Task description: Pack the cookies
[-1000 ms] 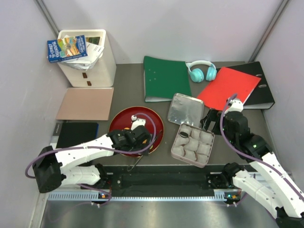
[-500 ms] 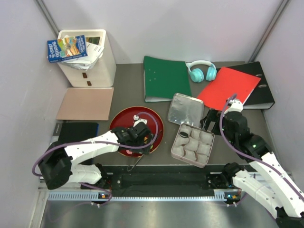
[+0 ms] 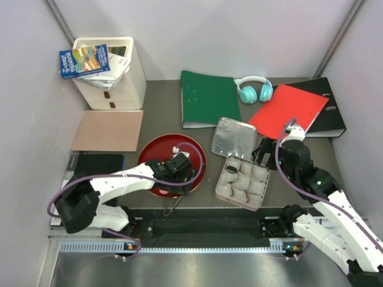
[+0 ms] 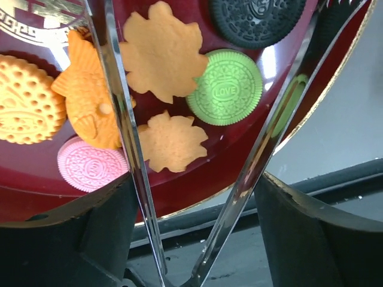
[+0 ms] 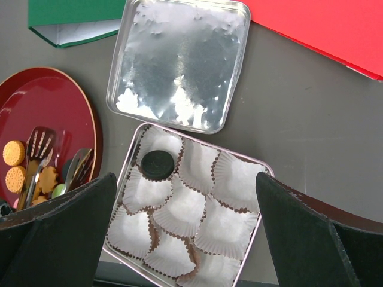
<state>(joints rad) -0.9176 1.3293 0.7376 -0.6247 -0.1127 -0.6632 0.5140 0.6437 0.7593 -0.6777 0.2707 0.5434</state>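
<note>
Several cookies lie on the red plate (image 4: 239,149): an orange round (image 4: 24,107), an orange leaf shape (image 4: 161,51), an orange flower (image 4: 170,140), a green one (image 4: 224,86), a pink one (image 4: 90,164) and a black sandwich round (image 4: 257,21). My left gripper (image 3: 179,167) is over the plate's near right part, closing on metal tongs (image 4: 122,119). The tongs' arms are spread over the cookies and grip none. One black cookie (image 5: 157,164) sits in a paper cup of the open tin (image 5: 249,163). My right gripper (image 5: 185,239) is open and empty above the tin.
The tin's lid (image 3: 233,137) lies just behind the tin. Behind it are a green folder (image 3: 209,98), a red folder (image 3: 287,110), a black binder (image 3: 328,116) and teal headphones (image 3: 254,89). A white bin (image 3: 114,72), a tan pad (image 3: 108,130) and a dark notebook (image 3: 96,169) are at the left.
My left gripper has shifted a little to the right over the plate with the tongs. The right arm has hardly moved.
</note>
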